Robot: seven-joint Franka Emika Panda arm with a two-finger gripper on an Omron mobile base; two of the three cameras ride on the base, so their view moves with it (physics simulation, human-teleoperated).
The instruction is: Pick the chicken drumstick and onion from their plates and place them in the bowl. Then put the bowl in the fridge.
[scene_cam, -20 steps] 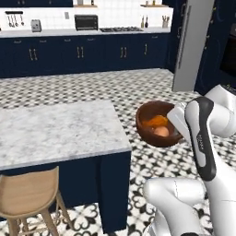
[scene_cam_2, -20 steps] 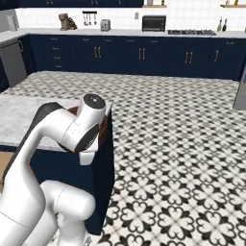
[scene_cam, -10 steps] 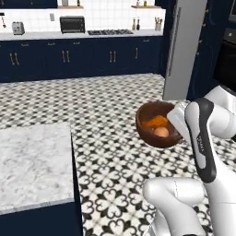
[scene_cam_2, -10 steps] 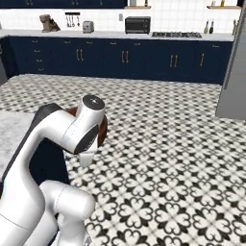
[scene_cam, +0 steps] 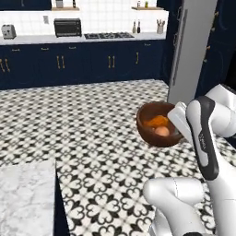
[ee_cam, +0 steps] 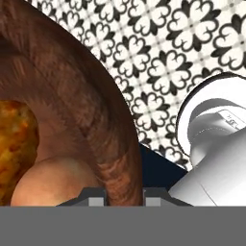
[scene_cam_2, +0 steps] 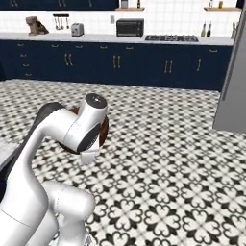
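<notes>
The glossy reddish-brown bowl (scene_cam: 148, 137) hangs in the air above the patterned floor, tilted a little. My gripper (scene_cam: 178, 126) is shut on its right rim. Inside lie the orange-brown chicken drumstick (scene_cam: 158, 121) and, beside it, the round tan onion (scene_cam: 162, 131). In the hand view the bowl's wall (ee_cam: 72, 96) runs between my fingertips, the gripper (ee_cam: 124, 194) pinching the rim, with the drumstick (ee_cam: 17, 139) and onion (ee_cam: 53, 180) at the lower left. A sliver of the bowl (scene_cam_2: 104, 130) shows behind the arm. The grey fridge (scene_cam: 193, 46) stands ahead to the right, door shut. Both plates are out of view.
A marble island corner (scene_cam: 25, 198) sits at the lower left. Navy cabinets with brass handles (scene_cam: 83, 62) line the far wall under a counter with a toaster oven (scene_cam: 67, 27). The fridge's side (scene_cam_2: 234, 81) fills the right edge. Open tiled floor (scene_cam_2: 168, 144) lies between.
The whole scene has slid left as the base moves: the island has nearly left both views and the fridge has come closer. The bowl stays held in the gripper, unchanged.
</notes>
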